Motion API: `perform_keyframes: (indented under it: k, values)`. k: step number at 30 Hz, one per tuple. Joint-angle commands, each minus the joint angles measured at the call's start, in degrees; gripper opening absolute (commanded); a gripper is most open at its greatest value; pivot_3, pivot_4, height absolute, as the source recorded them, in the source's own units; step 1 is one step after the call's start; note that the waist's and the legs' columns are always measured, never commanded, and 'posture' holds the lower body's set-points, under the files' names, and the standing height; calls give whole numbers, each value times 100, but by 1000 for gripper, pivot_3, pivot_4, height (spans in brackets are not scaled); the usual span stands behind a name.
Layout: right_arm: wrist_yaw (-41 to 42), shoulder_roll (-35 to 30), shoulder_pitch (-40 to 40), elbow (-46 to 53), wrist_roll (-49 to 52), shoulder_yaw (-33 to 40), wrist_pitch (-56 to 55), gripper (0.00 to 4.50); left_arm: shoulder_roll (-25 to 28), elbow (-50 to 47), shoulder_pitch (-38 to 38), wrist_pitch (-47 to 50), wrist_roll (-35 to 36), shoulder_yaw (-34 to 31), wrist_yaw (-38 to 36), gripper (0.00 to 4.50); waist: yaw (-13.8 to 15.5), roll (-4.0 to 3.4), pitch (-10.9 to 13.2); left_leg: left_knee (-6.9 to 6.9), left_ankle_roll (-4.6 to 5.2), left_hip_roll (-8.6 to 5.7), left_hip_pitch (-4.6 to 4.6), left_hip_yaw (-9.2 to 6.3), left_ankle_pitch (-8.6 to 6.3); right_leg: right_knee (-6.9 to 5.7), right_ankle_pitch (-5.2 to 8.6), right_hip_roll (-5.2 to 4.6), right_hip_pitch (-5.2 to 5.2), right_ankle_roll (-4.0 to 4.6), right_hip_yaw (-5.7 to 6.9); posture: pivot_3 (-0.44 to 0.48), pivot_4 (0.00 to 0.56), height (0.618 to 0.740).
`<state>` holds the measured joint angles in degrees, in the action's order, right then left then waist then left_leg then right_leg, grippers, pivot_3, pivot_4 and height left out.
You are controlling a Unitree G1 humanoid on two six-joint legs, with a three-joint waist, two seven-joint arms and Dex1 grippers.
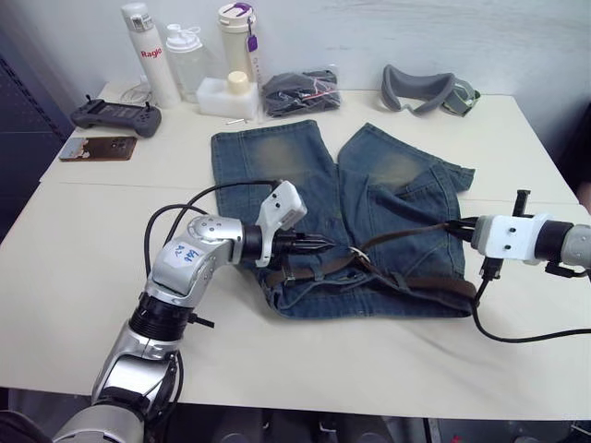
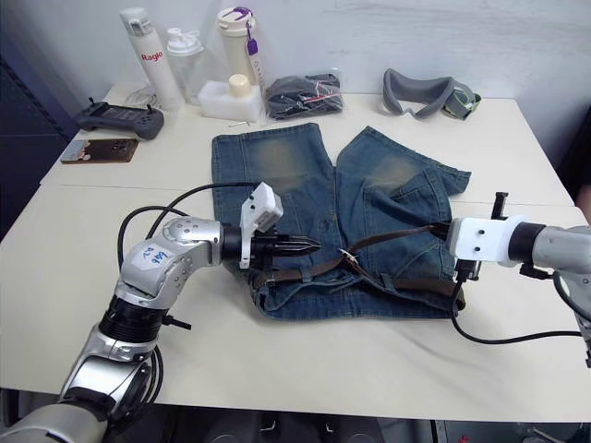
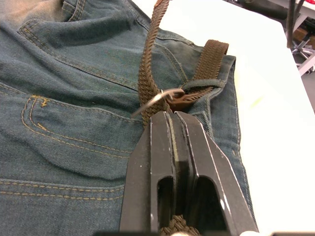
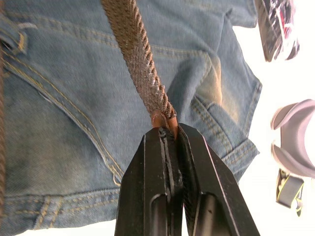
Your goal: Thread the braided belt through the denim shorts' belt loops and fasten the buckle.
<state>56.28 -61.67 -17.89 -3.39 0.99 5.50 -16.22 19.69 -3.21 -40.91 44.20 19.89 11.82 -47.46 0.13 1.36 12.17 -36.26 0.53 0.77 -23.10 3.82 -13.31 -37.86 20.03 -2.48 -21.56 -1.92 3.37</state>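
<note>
The shorts (image 1: 351,217) lie flat mid-table, waistband toward the robot, legs pointing to twelve o'clock, and the belt (image 1: 406,242) already runs along that waistband. The left claw (image 1: 319,245) is shut on nothing, hovering just short of the buckle (image 3: 165,97), whose silver prong sticks out right at the fingertips. Over at three o'clock, the right claw (image 1: 454,227) is pinched tight on the belt's leather-tipped free end (image 4: 164,119), holding the strap taut and lifted off the denim, slanting back toward the buckle. So this looks like the fastening stage: the free end seems to be passing through the frame, though whether it is fully through is hard to tell, as is how many loops are filled. Next move, I'd judge, calls for the left to open and grip the raised strap between the buckle and the right claw so the prong can find a gap in the weave.
</note>
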Motion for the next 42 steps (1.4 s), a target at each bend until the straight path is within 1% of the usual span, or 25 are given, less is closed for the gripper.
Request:
perform_keyframes:
  k: [1,4,7,10,11,12,14,19,24,27,28,31,34,37,38,39,41,42]
  values:
    - [-3,-66,-78,430,263,279,279,0,-293,169,-309,-310,-42,-39,185,26,2,0,0,-1,0,0,-1,0,0,0,-1,0,0,-1,0,0,150,738]
    - [43,-122,-160,657,304,244,611,0,-686,531,-574,-770,-237,146,281,26,7,0,0,-4,1,0,-2,0,0,1,-4,-1,0,-4,-1,0,150,738]
    - [52,-122,-239,766,289,227,772,0,-1102,969,-860,-1040,-391,199,458,26,29,0,0,-2,1,-1,-4,0,0,2,-4,0,0,-4,0,0,150,738]
    - [53,-111,-274,809,272,232,838,0,-1366,1366,-1088,-1057,-590,274,661,945,42,1,0,-1,3,-1,-4,2,-1,5,-4,1,0,-4,-1,0,150,738]
    - [46,-116,-267,820,263,248,849,0,-1456,1446,-1162,-1092,-664,333,719,1309,33,1,0,-1,3,-1,-4,2,-1,5,-4,2,0,-4,0,0,150,738]
    - [44,-122,-254,826,259,264,859,0,-1526,1492,-1210,-1093,-698,358,757,1780,31,0,0,1,3,0,-3,2,0,6,-4,3,-1,-4,-1,0,150,738]
    - [37,-132,-217,836,254,299,871,0,-1635,1532,-1264,-1047,-740,405,775,2491,29,0,0,2,3,0,-2,2,0,5,-4,4,-1,-4,-1,0,150,738]
    - [-9,-116,-146,901,256,346,922,0,-1799,1599,-1307,-968,-898,540,917,2491,53,0,0,-1,2,-1,-3,2,0,6,-4,2,-1,-4,-1,0,150,738]
    - [-58,-85,-144,986,257,351,1009,0,-1835,1638,-1295,-970,-1183,869,930,2491,56,0,0,1,1,0,-2,2,1,4,-4,2,-1,-4,-2,0,150,738]
    - [-68,-56,-158,1002,251,355,1025,0,-1895,1704,-1317,-947,-1237,832,1022,1729,55,0,0,1,1,0,-2,2,1,5,-4,2,-1,-4,-2,0,150,738]
    - [-70,-50,-157,1008,251,357,1027,0,-1907,1713,-1321,-944,-1242,818,1028,1235,55,0,0,1,1,0,-2,1,1,5,-4,2,-1,-4,-2,0,150,738]
    - [-138,35,-162,1075,249,313,1071,0,-1962,1739,-1340,-879,-1159,683,1044,50,56,0,0,0,0,0,-2,1,1,5,-4,2,-1,-4,-2,0,150,738]
    - [-265,197,-216,1124,263,258,1071,0,-2021,1725,-1341,-768,-1063,525,1067,50,53,0,0,0,0,0,-2,1,1,4,-4,2,-1,-4,-2,0,150,738]
    - [-199,339,-53,1331,529,218,1712,1178,-2149,1689,-1309,-569,-877,218,1175,0,58,0,0,0,-2,0,-2,0,2,3,-4,2,-1,-4,-2,0,150,738]
    - [-143,389,87,1455,712,255,2039,1494,-2206,1681,-1294,-470,-802,90,1241,0,71,0,0,0,-2,0,-2,0,2,3,-4,2,-1,-4,-2,0,150,738]
    - [-173,539,346,1576,1053,403,2536,2053,-2328,1657,-1273,-170,-588,-199,1380,0,85,1,0,1,-1,0,-3,0,2,4,-4,2,-1,-4,-2,0,150,738]
    - [-288,778,723,1705,1539,639,3313,2959,-2494,1613,-1245,330,-276,-618,1595,0,132,1,0,1,0,1,-5,-4,2,6,-4,3,0,-4,-1,0,150,738]
    - [-417,876,856,1683,1574,688,3558,3460,-2520,1579,-1220,514,-180,-734,1658,0,136,1,0,-1,0,0,-7,-5,1,7,-4,2,0,-4,0,0,150,738]
